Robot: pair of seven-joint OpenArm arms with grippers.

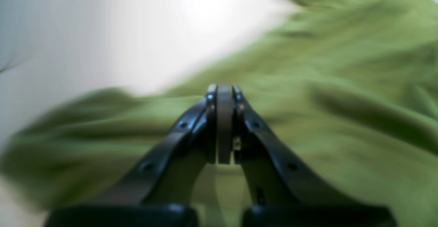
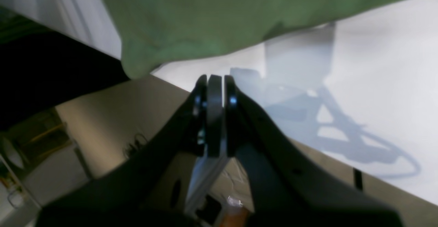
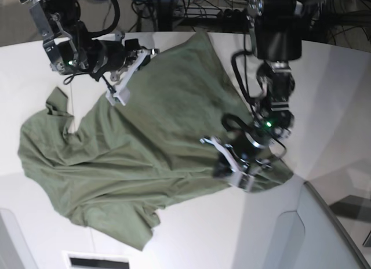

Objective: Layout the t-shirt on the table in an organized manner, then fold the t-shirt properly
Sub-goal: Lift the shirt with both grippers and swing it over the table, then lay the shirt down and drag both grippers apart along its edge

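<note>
layout step judged in hand: t-shirt (image 3: 139, 147) spread rumpled on tabletop (image 3: 330, 83). left gripper (image 1: 224, 89) closed above cloth, right gripper (image 2: 215, 80) closed, both empty. next: hem corners to be pinched, pulled flat.

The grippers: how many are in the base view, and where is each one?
2. The right gripper is at the shirt's upper edge, on that view's left. The left gripper is over the t-shirt near its lower right corner. Both look shut; none seems hidden.

T-shirt (image 3: 145, 141) covers table (image 3: 342, 89) middle; right side bare.
</note>
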